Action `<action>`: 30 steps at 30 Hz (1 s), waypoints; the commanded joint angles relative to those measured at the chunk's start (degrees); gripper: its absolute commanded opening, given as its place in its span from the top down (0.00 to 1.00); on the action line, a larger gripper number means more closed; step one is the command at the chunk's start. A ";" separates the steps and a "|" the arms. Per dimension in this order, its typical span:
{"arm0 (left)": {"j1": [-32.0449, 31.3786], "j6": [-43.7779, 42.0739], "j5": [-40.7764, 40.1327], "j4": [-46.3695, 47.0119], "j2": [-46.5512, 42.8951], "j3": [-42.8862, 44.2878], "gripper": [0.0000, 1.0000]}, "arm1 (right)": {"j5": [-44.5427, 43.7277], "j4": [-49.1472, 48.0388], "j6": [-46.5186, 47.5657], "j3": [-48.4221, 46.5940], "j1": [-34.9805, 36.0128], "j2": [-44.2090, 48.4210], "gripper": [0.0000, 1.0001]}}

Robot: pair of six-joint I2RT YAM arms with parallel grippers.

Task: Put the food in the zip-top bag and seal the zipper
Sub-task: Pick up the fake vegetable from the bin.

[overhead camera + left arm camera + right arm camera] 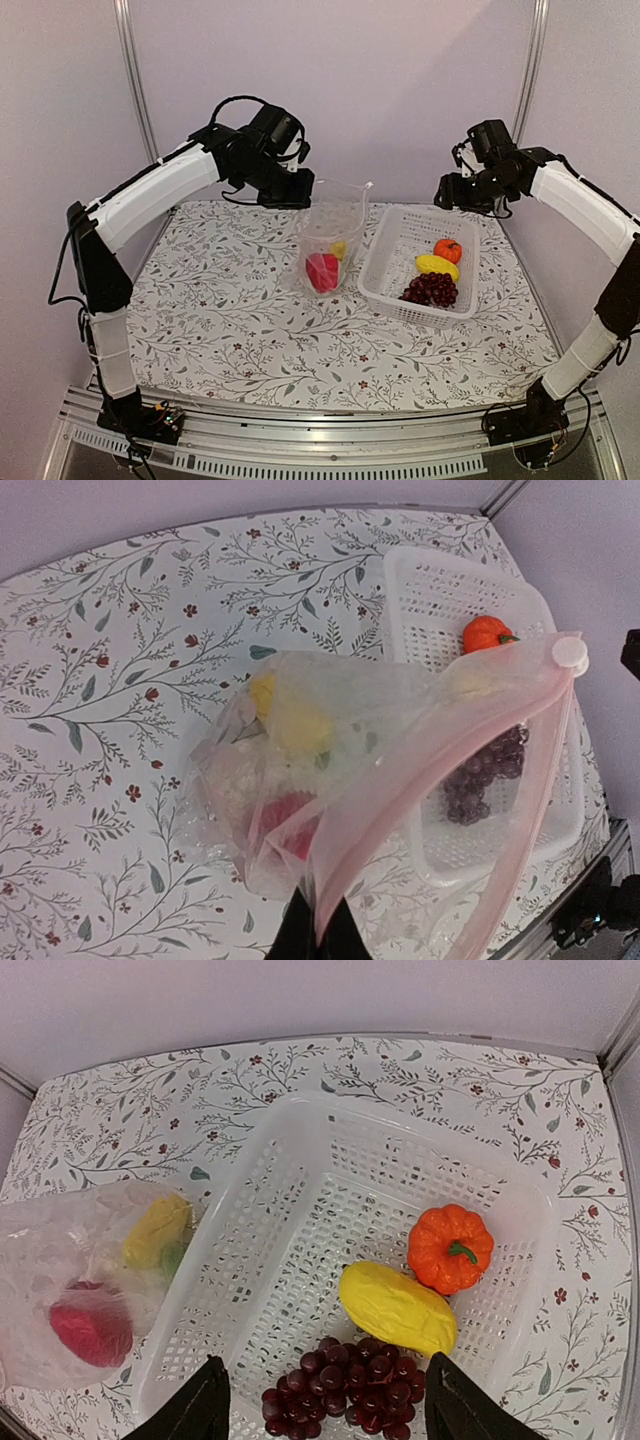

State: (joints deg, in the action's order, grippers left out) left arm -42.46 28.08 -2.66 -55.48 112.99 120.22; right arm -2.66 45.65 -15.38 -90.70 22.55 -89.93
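The left gripper (316, 928) stood clamped on the mouth of the zip-top bag (330, 235), red pepper (322, 271) inside; a slip risked collapsing it. The right gripper (325, 1415) hung wide open and empty above the white basket (232, 1250), whose walls hemmed in the orange fruit (450, 1248), yellow piece (397, 1308) and grapes (340, 1370).

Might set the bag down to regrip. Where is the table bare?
Bare cloth spreads left of the zip-top bag and in front of it and the white basket, toward the arm bases. The basket's left side is bare too. Crowded: its right side, with grape bunch, yellow piece and orange fruit, and the tight strip between bag and basket.
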 commanded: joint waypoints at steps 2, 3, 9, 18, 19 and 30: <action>1.08 -0.08 0.94 1.08 -1.48 0.72 1.00 | 5.30 -0.58 -1.03 2.83 -3.80 -4.28 0.36; 1.18 0.30 1.39 1.16 -1.34 0.76 1.00 | 5.18 -0.23 -0.22 2.88 -3.87 -5.01 0.37; 1.29 0.27 1.79 1.84 -1.45 0.28 1.00 | 4.91 1.45 0.76 1.29 -5.27 -12.12 0.39; 1.84 0.85 3.49 2.36 -1.13 -0.42 1.00 | -1.13 3.81 3.46 -6.00 -5.85 -20.71 0.40; 1.86 0.80 3.31 2.54 -1.06 -0.53 1.00 | -1.52 3.80 3.70 -6.39 -6.11 -21.43 0.40; 2.37 0.00 3.74 2.42 -0.93 0.74 1.00 | -1.99 5.07 3.51 -10.72 -9.08 -27.26 0.37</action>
State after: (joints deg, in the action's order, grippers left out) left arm -41.08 28.71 0.69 -53.98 112.99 120.16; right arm -3.40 49.50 -12.36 -99.22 14.41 -115.52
